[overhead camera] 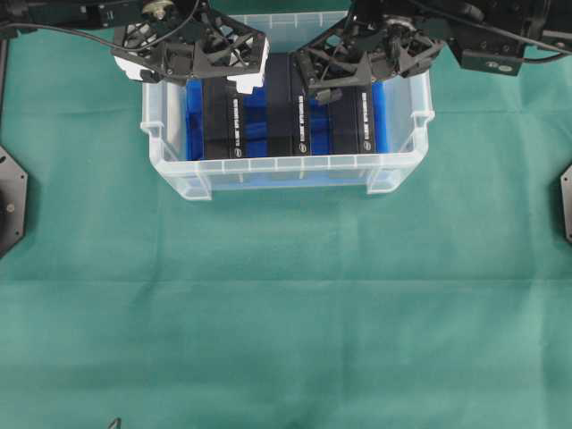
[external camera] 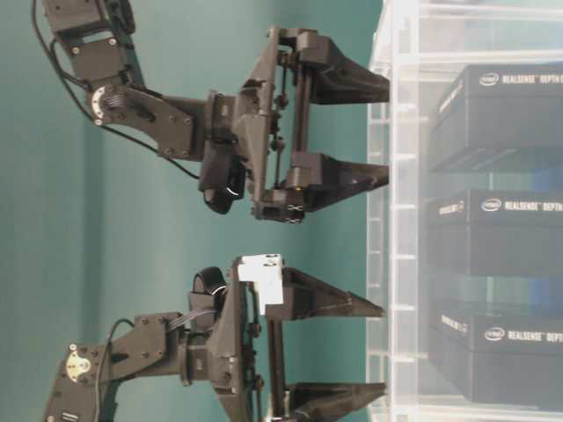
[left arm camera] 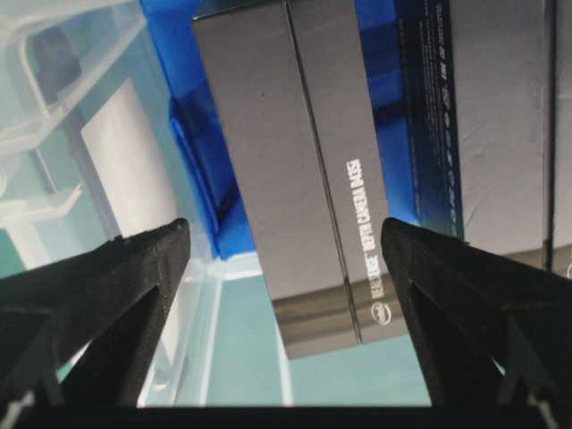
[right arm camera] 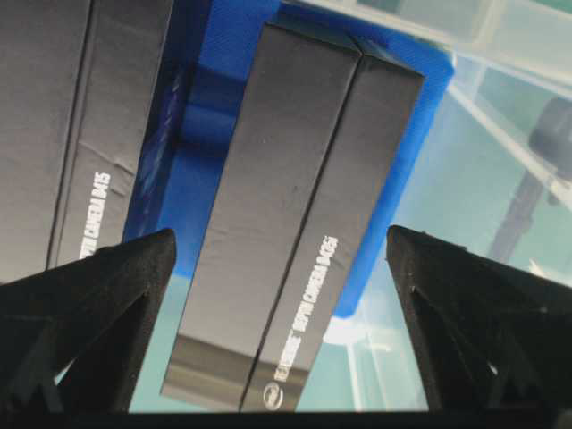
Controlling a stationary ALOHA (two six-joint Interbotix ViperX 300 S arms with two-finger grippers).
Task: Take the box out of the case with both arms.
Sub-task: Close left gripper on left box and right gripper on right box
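Note:
The clear case (overhead camera: 286, 164) stands at the back middle of the green cloth, a blue liner (overhead camera: 194, 116) showing inside. Three black boxes stand on edge in it: left (overhead camera: 223, 125), middle (overhead camera: 288, 107), right (overhead camera: 353, 121). My left gripper (overhead camera: 192, 67), the one with the white block, hovers open over the left box (left arm camera: 304, 161), whose top shows between its fingertips (left arm camera: 170, 246). My right gripper (overhead camera: 366, 67) hovers open over the right box (right arm camera: 295, 206). From table level both the left gripper (external camera: 380, 350) and the right gripper (external camera: 383, 132) have their tips level with the case rim (external camera: 396, 220), touching nothing.
Green cloth (overhead camera: 286, 313) covers the table in front of the case. Black mounts sit at the left edge (overhead camera: 9, 201) and right edge (overhead camera: 567, 204). Both arms reach in from the sides, over the case's left and right ends.

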